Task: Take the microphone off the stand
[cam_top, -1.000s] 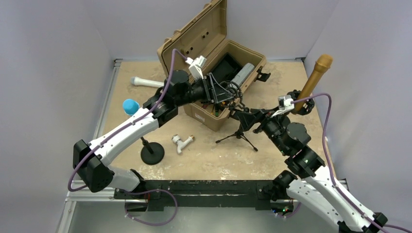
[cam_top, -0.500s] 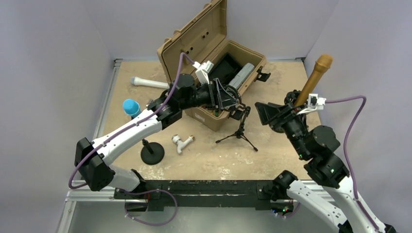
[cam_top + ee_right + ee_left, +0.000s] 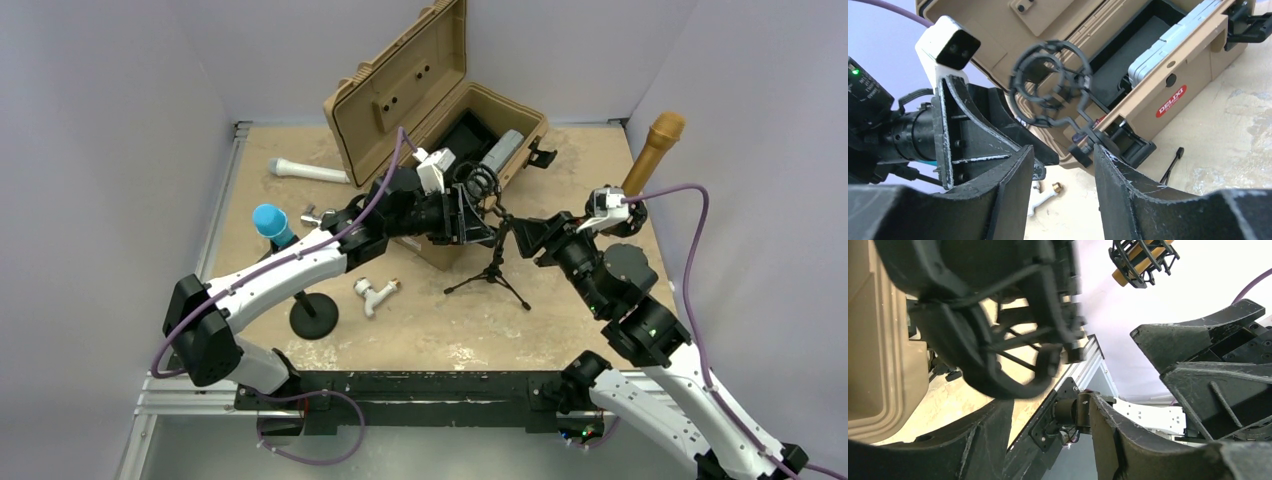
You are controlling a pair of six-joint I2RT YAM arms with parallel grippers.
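A gold microphone (image 3: 656, 145) stands tilted in a black shock mount at the table's right edge; it also shows in the left wrist view (image 3: 1142, 261). A black tripod stand (image 3: 490, 272) carries an empty shock mount (image 3: 481, 184), ring-shaped in the right wrist view (image 3: 1050, 86). My left gripper (image 3: 487, 228) is open just left of the tripod's stem, holding nothing (image 3: 1048, 440). My right gripper (image 3: 523, 236) is open just right of that stem, empty (image 3: 1063, 195). A blue-headed microphone (image 3: 270, 221) sits on a round-base stand (image 3: 313, 318).
An open tan case (image 3: 440, 90) stands behind the tripod, with a grey device (image 3: 498, 152) inside. A white microphone (image 3: 300, 170) lies at the back left. A white pipe fitting (image 3: 374, 292) lies in front of the case.
My left gripper has moved down and toward the front, close to the tripod's shock mount. My right arm swung away to the right, then came back left toward the tripod. Both stay open.
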